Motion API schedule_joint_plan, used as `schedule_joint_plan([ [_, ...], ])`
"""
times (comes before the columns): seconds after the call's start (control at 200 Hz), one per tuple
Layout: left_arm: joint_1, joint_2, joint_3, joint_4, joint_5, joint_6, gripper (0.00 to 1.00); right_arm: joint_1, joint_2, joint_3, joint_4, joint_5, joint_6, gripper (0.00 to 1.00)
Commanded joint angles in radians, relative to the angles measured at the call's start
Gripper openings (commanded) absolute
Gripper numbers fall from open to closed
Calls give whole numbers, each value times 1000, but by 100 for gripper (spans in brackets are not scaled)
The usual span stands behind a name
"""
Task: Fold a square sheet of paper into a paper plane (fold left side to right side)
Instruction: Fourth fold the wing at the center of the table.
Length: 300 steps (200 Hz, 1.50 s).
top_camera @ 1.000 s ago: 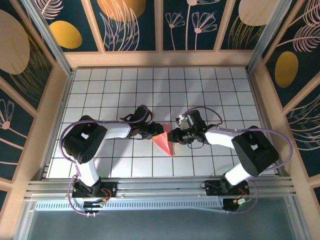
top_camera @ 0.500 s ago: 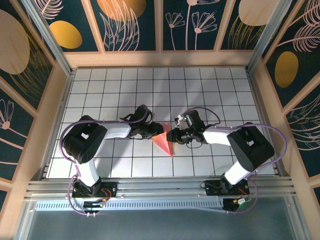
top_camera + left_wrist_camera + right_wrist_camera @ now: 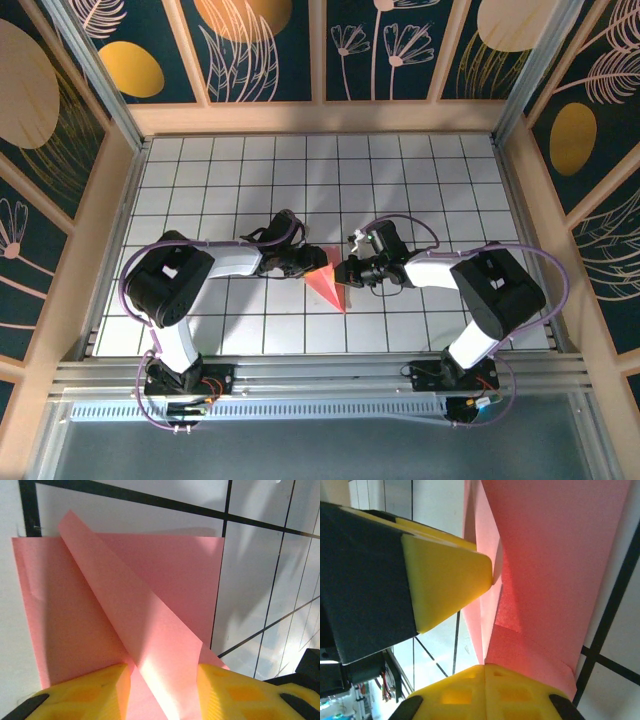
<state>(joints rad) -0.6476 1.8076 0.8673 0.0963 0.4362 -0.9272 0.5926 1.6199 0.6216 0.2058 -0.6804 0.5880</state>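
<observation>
R gripper (image 3: 345, 272) is closed down on the sheet (image 3: 328, 286): in the R wrist view its two fingers are shut together at a raised crease edge and the pink layers run on into them, so it looks like a thin pinch on the sheet's R side. L gripper (image 3: 313, 263) is part-open, fingers (image 3: 95, 692) apart w/ a lifted flap rising between them. It sits low over the sheet's L side, but I can't tell if it presses or only straddles; nothing looks clamped. The sheet lies on the table (image 3: 420, 180) with its folded flap standing up, mid-workspace, directly between the two grippers and touching both. It's already creased into a narrow wedge: wide end far, by the fingers, point toward the near edge and slightly R, so the long axis runs far-to-near. Both arms are equally close (neither needs to reach). For a L-over-R fold the L gripper is on the side that must travel, prob. across that long axis toward the R gripper, w/ the R pinch acting as the anchor.
</observation>
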Motion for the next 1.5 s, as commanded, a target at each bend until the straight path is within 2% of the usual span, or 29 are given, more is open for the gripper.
schedule_joint_plan([
  [0.0,1,25,4,-60,-39,18,40,7,17,6,-8,21,4,0],
  [0.44,1,23,3,-58,-39,17,41,-2,14,20,-92,107,-16,0],
  [1.496,1,23,1,-58,-40,19,41,-3,36,54,-143,171,-38,0],
])
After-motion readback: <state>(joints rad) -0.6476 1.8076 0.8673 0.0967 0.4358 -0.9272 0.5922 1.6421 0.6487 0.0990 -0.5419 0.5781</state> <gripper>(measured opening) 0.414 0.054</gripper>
